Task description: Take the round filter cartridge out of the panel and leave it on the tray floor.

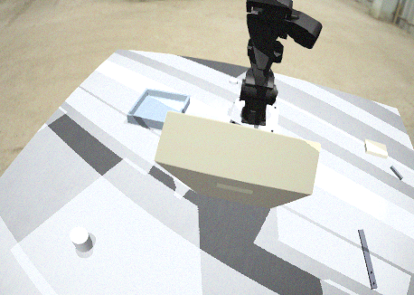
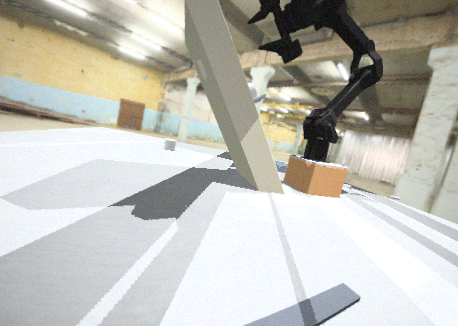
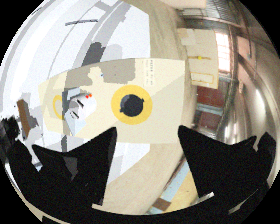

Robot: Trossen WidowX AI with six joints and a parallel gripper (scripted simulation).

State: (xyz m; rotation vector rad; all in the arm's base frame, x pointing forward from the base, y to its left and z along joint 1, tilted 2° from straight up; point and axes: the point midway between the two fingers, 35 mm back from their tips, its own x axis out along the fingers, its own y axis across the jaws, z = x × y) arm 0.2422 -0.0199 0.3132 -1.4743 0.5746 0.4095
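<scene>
The white cartridge (image 3: 84, 106) (image 2: 251, 88), with dark slots and red dots, is out of its opening. It is at a light-blue ledge or flap (image 3: 75, 125) (image 2: 259, 98) on the panel face; whether it rests there or is moving I cannot tell. The service panel (image 1: 239, 151) (image 2: 227, 94) (image 3: 166, 117) leans over the table. Its yellow-ringed opening (image 3: 132, 105) shows dark and empty. My gripper (image 3: 148, 130) (image 2: 255, 34) is open, nothing between its fingers, off the panel's robot-side face and above the cartridge. The light-blue tray (image 1: 136, 119) stands beside the panel, with no cartridge visible in it.
A second yellow ring (image 3: 56, 106) is on the panel near the ledge. An orange block (image 2: 315, 178) stands by the arm's base. A white cylinder (image 1: 81, 238) (image 2: 170, 144), a dark bar (image 1: 367, 260) (image 2: 310, 309), a cream block (image 1: 376, 148) and a small dark rod (image 1: 396, 173) lie around.
</scene>
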